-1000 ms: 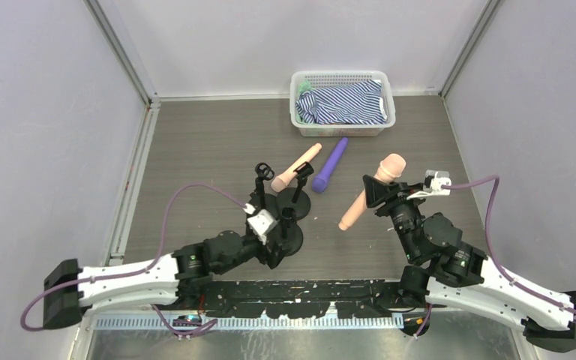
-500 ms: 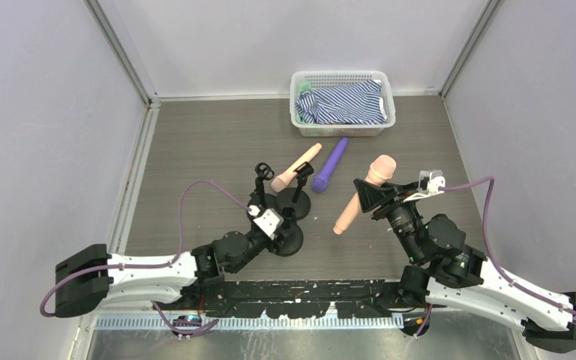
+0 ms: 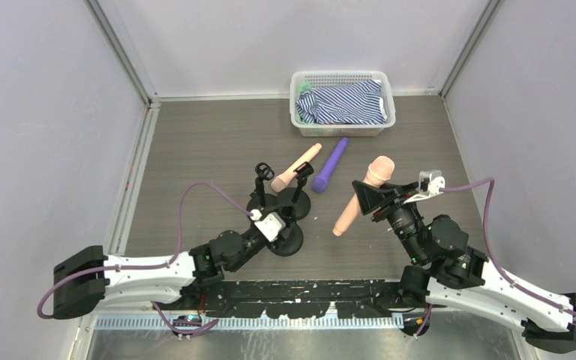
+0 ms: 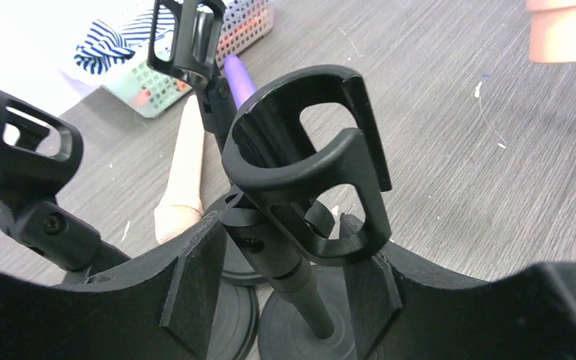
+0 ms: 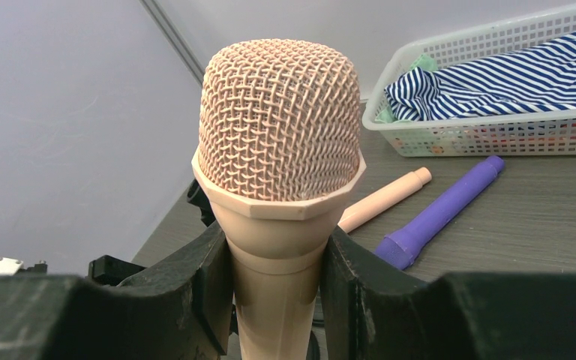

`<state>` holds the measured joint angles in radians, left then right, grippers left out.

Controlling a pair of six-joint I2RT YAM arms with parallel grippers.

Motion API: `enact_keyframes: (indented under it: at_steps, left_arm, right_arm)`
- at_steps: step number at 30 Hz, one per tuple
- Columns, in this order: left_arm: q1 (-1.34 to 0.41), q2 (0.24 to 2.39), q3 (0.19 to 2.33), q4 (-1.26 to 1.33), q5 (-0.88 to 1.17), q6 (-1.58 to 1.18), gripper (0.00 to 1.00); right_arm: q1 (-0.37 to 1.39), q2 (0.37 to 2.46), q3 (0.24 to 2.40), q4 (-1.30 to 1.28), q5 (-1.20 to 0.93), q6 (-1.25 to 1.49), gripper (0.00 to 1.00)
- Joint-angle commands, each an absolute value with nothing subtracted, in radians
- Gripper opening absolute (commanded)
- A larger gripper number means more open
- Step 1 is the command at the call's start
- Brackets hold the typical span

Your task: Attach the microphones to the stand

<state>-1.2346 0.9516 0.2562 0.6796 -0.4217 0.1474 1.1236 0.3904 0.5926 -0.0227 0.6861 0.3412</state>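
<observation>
Three black stands with round bases are clustered mid-table. The nearest stand (image 3: 288, 238) has its clip (image 4: 307, 161) right in front of my left wrist camera. My left gripper (image 3: 285, 225) (image 4: 281, 289) is part open round the neck under that clip. My right gripper (image 3: 365, 196) (image 5: 277, 289) is shut on a peach microphone (image 3: 380, 169) (image 5: 279, 120), held tilted above the table to the right of the stands. A second peach microphone (image 3: 298, 166) (image 4: 184, 172) and a purple microphone (image 3: 331, 164) (image 5: 439, 214) lie flat behind the stands.
A white basket (image 3: 343, 130) with a striped cloth (image 3: 343, 103) stands at the back, just beyond the lying microphones. The other two stands (image 3: 262, 196) (image 3: 297, 196) are upright just behind the nearest one. Grey walls enclose the table on three sides.
My left arm has risen slightly and its jaws have narrowed round the nearest stand. My right gripper has shifted slightly left with the peach microphone.
</observation>
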Motion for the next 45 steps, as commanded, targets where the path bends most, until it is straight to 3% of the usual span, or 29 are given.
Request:
enact_keyframes:
  at_steps: [1, 14, 18, 21, 26, 30, 45]
  left_arm:
    - [-1.224, 0.892, 0.295, 0.7, -0.401, 0.202, 0.58]
    - [-1.198, 0.895, 0.357, 0.659, -0.352, 0.269, 0.57]
    - [-1.181, 0.92, 0.385, 0.651, -0.33, 0.273, 0.51]
    - [-1.172, 0.937, 0.405, 0.642, -0.299, 0.268, 0.44]
    - [-1.17, 0.957, 0.43, 0.61, -0.244, 0.258, 0.14]
    - [-1.17, 0.951, 0.429, 0.598, -0.207, 0.232, 0.01]
    - [-1.169, 0.986, 0.426, 0.735, -0.046, 0.085, 0.0]
  right_arm:
    - [1.124, 0.386, 0.598, 0.032, 0.663, 0.321, 0.01]
    - [1.124, 0.408, 0.607, 0.034, 0.637, 0.324, 0.01]
    - [1.124, 0.407, 0.609, 0.031, 0.623, 0.322, 0.01]
    - [1.124, 0.402, 0.611, 0.023, 0.617, 0.322, 0.01]
    - [1.123, 0.388, 0.609, 0.011, 0.613, 0.32, 0.01]
    - [1.124, 0.372, 0.609, 0.008, 0.6, 0.307, 0.01]
    - [1.124, 0.313, 0.635, -0.063, 0.541, 0.257, 0.01]
